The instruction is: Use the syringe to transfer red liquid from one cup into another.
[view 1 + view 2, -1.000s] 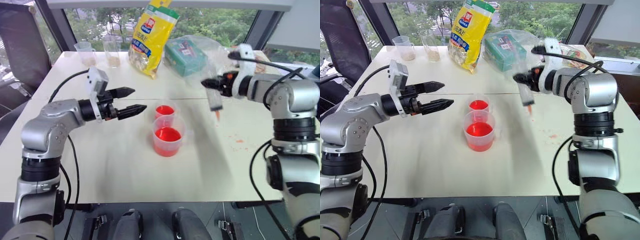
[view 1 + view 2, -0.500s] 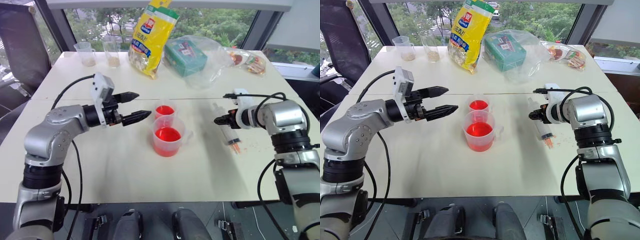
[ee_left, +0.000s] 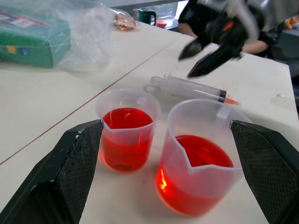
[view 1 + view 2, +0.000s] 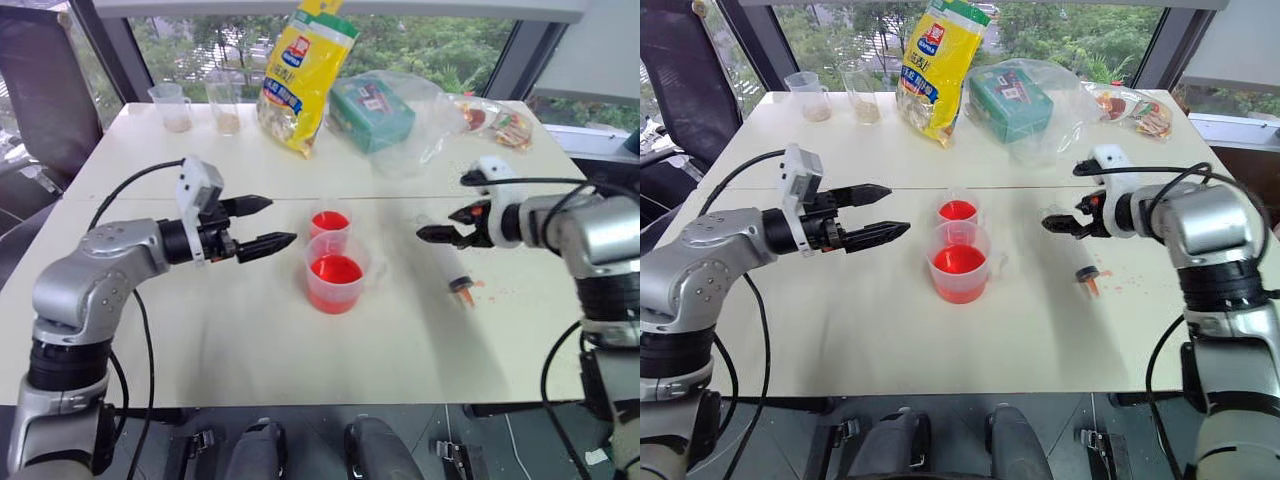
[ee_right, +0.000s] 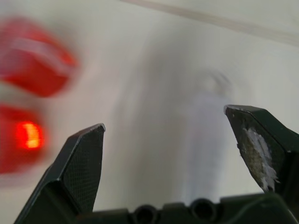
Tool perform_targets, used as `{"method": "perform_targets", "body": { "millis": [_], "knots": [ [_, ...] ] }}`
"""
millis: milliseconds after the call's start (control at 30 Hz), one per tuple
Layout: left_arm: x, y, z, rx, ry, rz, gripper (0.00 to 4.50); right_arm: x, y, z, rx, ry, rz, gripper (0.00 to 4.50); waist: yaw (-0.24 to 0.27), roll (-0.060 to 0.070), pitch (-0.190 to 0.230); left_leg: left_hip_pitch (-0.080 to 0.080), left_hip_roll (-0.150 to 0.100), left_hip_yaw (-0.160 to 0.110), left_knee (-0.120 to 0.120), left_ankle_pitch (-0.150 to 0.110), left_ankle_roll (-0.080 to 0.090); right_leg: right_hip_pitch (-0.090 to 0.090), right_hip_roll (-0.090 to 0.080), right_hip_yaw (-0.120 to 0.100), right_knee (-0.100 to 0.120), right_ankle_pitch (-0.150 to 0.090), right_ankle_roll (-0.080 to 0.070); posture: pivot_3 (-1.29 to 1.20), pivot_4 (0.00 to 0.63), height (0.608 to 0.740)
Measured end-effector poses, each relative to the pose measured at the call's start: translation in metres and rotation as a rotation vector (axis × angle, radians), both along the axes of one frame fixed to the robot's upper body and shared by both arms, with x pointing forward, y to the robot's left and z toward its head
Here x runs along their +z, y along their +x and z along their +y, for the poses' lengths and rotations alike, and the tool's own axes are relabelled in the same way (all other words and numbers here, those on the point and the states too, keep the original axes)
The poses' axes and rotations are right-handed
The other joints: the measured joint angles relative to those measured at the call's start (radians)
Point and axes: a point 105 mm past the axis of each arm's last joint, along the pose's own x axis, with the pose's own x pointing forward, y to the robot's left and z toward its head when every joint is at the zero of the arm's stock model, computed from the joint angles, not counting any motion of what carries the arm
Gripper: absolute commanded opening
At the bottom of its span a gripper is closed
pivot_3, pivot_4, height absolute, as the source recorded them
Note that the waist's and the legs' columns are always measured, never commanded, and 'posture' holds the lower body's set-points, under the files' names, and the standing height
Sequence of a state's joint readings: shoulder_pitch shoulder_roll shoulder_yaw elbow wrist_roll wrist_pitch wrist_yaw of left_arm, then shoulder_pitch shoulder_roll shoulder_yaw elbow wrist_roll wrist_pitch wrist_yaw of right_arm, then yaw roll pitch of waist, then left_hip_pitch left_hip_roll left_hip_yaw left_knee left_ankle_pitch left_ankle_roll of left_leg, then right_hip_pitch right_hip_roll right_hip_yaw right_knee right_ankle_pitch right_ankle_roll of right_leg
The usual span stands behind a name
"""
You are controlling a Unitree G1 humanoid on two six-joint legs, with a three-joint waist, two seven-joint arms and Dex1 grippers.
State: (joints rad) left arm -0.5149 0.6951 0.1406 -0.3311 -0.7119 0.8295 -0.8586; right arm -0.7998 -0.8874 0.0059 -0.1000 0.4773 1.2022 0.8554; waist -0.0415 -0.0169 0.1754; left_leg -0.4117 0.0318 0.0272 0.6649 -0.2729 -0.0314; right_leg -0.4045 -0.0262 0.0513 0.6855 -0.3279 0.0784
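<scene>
Yellow snack bag (image 4: 303,75), green box (image 4: 372,112) in plastic, two beakers (image 4: 198,106) at table's far edge.

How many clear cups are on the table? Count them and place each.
4. Handled cup and small cup hold red liquid at the table's middle, one behind the other. Two beakers stand at the far left edge.

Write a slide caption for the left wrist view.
Two cups of red liquid between open left fingers; syringe lies on the table behind, under the open right gripper.
</scene>
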Motion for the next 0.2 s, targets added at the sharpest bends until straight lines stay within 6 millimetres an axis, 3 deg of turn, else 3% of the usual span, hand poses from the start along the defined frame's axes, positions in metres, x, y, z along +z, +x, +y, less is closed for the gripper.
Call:
{"method": "perform_targets", "body": {
  "millis": [100, 200],
  "knots": [
    [-0.001, -0.008, 0.003, 0.000, 0.017, 0.011, 4.50, 0.016, -0.029, 0.009, 0.150, -0.015, -0.054, 4.46, 0.001, 0.000, 0.000, 0.000, 0.000, -0.001, 0.000, 0.000, 0.001, 0.002, 0.000, -0.001, -0.001, 0.000, 0.000, 0.00, 0.150, 0.740],
    [0.000, -0.013, 0.006, 0.001, 0.020, 0.017, 4.50, 0.015, -0.045, 0.011, 0.215, -0.012, -0.056, 4.46, 0.003, -0.001, 0.000, 0.001, 0.000, -0.001, 0.001, 0.000, 0.001, 0.003, -0.001, -0.001, -0.001, 0.000, 0.000, 0.00, 0.150, 0.740]
  ]
}}
